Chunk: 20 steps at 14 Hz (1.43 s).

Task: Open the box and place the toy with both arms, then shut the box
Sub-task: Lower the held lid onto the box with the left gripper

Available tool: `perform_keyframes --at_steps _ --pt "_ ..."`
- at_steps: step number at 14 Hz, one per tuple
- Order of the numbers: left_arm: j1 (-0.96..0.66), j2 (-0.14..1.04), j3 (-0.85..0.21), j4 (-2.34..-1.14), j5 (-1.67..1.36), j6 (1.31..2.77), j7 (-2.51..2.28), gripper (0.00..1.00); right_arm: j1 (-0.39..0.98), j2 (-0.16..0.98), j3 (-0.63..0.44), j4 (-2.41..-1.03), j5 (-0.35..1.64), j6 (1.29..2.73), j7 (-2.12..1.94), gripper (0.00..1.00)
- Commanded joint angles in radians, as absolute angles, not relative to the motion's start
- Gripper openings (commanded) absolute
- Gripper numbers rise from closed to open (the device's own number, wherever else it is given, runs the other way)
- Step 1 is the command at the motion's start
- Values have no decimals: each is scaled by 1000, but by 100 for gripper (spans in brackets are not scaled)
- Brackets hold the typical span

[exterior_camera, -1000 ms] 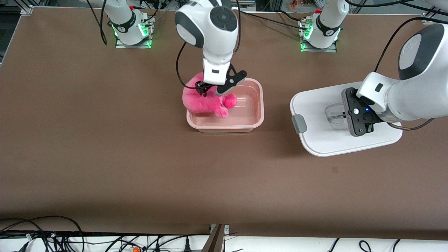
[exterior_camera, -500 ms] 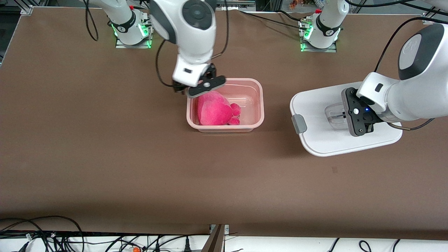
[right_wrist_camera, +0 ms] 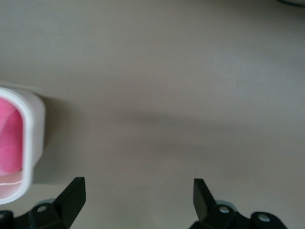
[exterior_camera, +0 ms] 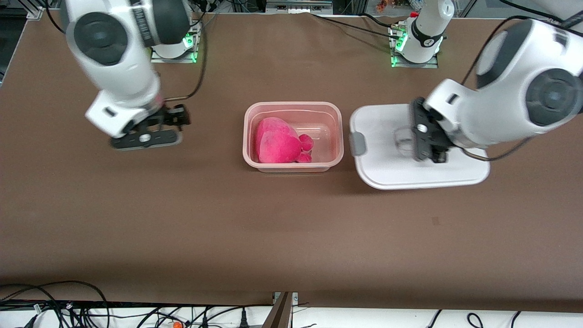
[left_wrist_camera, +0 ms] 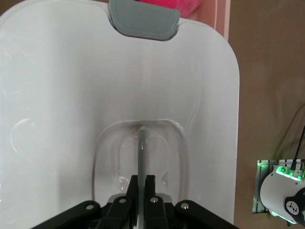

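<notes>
The open pinkish tub (exterior_camera: pixel 337 132) stands mid-table with the pink plush toy (exterior_camera: pixel 278 146) lying inside it; the toy also shows in the right wrist view (right_wrist_camera: pixel 9 143). The flat white lid (exterior_camera: pixel 387 168) with a grey clip (exterior_camera: pixel 357 144) hangs beside the tub, toward the left arm's end. My left gripper (exterior_camera: pixel 426 136) is shut on the lid's centre handle (left_wrist_camera: pixel 141 148), the clip (left_wrist_camera: pixel 144 20) at the lid's end toward the tub. My right gripper (exterior_camera: pixel 145 136) is open and empty over bare table toward the right arm's end; its fingertips (right_wrist_camera: pixel 76 191) stand wide apart.
Both arm bases (exterior_camera: pixel 416 43) stand at the table's edge farthest from the front camera. Cables (exterior_camera: pixel 68 300) lie off the table's edge nearest that camera. The brown table (exterior_camera: pixel 273 228) surrounds the tub.
My right gripper let go of the toy, which dropped into the tub, and swung away toward the right arm's end. My left gripper carried the lid closer to the tub.
</notes>
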State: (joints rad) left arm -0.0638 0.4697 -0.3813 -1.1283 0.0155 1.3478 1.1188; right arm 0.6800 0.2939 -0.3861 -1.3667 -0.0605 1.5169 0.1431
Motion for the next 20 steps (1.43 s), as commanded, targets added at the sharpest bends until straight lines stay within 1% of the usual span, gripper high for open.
perform_keyframes --at_steps 1,3,5,7,8,9,10,12,13,14,15,18,20 --pt "-217 521 -377 -1114 -3 1359 999 0 690 276 -539 -1370 27 1462 60 100" --pt "-299 570 -379 -1114 -26 1434 809 0 690 275 -625 -1370 66 1451 -1 100" --pt "-362 639 -380 -1112 -49 1530 750 0 686 265 -669 -1370 67 1419 -5 100" --pt "-426 692 -379 -1114 -64 1627 739 0 654 244 -660 -1370 67 1393 -2 100" --pt "-446 709 -376 -1120 -63 1661 727 0 612 230 -641 -1377 69 1393 -2 100" --pt "-446 735 -376 -1123 -66 1675 724 0 563 218 -574 -1381 68 1391 9 100" --pt "-446 756 -376 -1121 -66 1684 727 0 473 200 -461 -1379 51 1379 14 100" --pt "-448 773 -376 -1123 -66 1729 738 0 242 145 -189 -1409 41 1356 15 100" --pt "-454 775 -376 -1123 -64 1730 738 0 169 108 -93 -1440 31 1371 17 100" --pt "-462 776 -376 -1123 -60 1730 738 0 146 95 -71 -1457 14 1390 11 100" --pt "-463 781 -376 -1129 -58 1732 738 0 141 74 -71 -1477 11 1394 8 100" --pt "-462 796 -374 -1158 -52 1735 768 0 118 -24 -71 -1509 11 1391 8 100" --pt "-462 796 -373 -1164 -52 1735 788 0 114 -81 -68 -1572 -9 1381 5 100"
